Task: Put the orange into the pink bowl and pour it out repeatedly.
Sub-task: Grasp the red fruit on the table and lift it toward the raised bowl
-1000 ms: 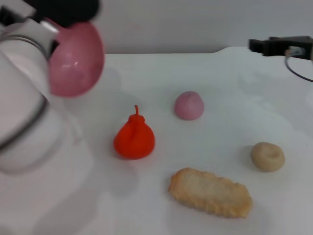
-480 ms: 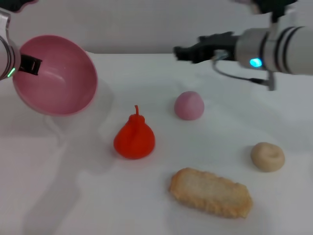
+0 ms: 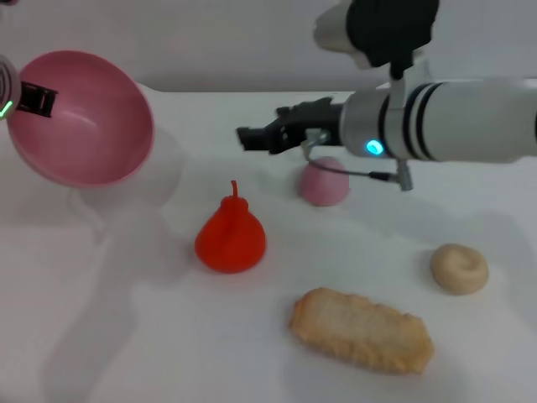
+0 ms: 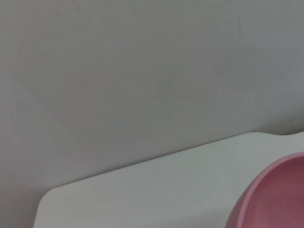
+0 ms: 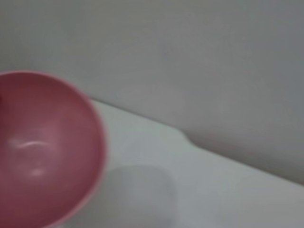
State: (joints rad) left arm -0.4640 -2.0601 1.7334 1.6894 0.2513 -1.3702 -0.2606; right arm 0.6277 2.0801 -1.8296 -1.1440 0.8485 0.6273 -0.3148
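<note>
The orange (image 3: 231, 239) sits on the white table left of centre, stem nub up, with nothing touching it. The pink bowl (image 3: 84, 126) hangs in the air at the far left, tipped on its side so its empty inside faces the table's middle. My left gripper (image 3: 33, 99) is shut on the bowl's rim. The bowl's rim also shows in the left wrist view (image 4: 280, 199), and its inside fills the left part of the right wrist view (image 5: 42, 152). My right gripper (image 3: 254, 137) reaches in from the right, above the table and behind the orange, apart from it.
A small pale-pink dome (image 3: 325, 186) lies partly under the right arm. A beige round bun (image 3: 459, 269) sits at the right, and a long crusty bread piece (image 3: 361, 330) lies near the front. The table's back edge meets a grey wall.
The right arm has swept in from the far right to above the table's middle. The left arm has drawn back, and the bowl has turned its opening toward the table and shifted left.
</note>
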